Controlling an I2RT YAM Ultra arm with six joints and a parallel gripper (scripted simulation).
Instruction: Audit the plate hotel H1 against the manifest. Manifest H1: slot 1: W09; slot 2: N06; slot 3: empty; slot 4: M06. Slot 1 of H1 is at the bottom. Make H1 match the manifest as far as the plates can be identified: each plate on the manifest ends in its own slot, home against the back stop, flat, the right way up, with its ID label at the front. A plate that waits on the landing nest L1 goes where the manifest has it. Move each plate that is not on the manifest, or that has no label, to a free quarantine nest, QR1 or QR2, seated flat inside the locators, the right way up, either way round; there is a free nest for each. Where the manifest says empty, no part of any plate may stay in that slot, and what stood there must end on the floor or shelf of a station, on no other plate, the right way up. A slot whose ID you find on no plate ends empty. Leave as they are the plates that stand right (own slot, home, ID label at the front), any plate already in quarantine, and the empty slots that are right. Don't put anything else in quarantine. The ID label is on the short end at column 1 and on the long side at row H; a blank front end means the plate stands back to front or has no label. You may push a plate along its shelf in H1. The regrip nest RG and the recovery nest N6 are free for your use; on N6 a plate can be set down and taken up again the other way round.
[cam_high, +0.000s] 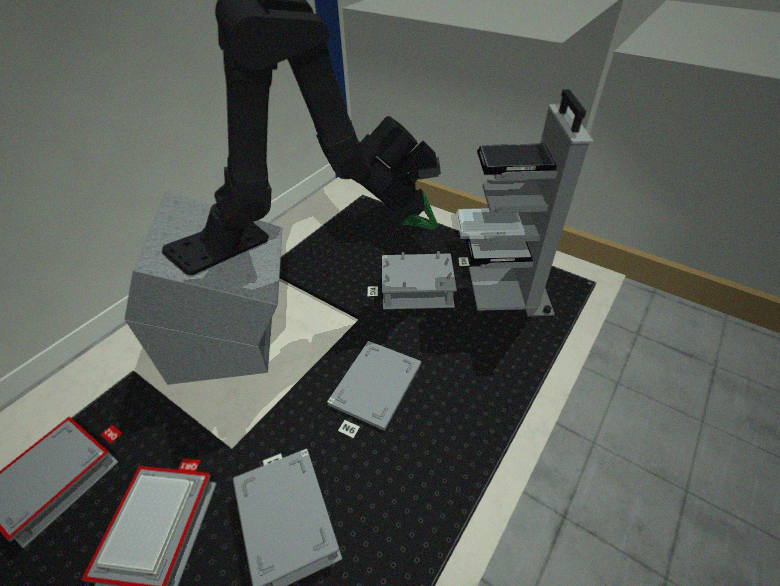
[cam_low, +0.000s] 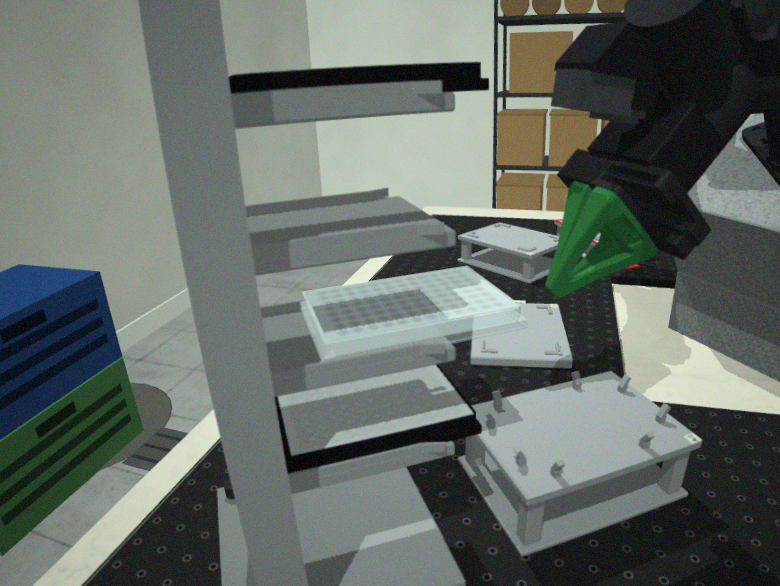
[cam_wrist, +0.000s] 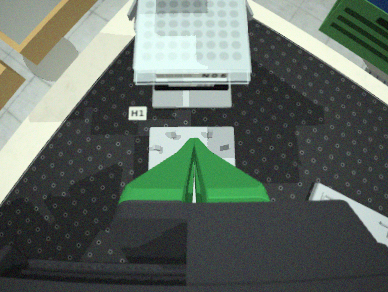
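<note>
The plate hotel H1 (cam_high: 532, 214) stands at the back of the mat. Its top slot holds a black plate (cam_high: 517, 157). The third shelf (cam_high: 513, 196) is bare. A clear plate (cam_low: 403, 305) lies in the second slot and sticks out at the front; in the wrist view (cam_wrist: 192, 40) its front label seems to read N06. A black plate (cam_low: 372, 422) lies in the bottom slot. My gripper (cam_low: 556, 286) (cam_wrist: 193, 145) is shut and empty. It hangs in the air in front of the hotel, above the pin nest, and points at the clear plate.
The pin nest (cam_high: 418, 277) stands just before the hotel. Nest N6 (cam_high: 375, 384) and another flat nest (cam_high: 283, 516) are bare. QR1 (cam_high: 148, 522) holds a white plate. QR2 (cam_high: 47, 475) is bare. The arm's grey pedestal (cam_high: 201, 296) is at the left.
</note>
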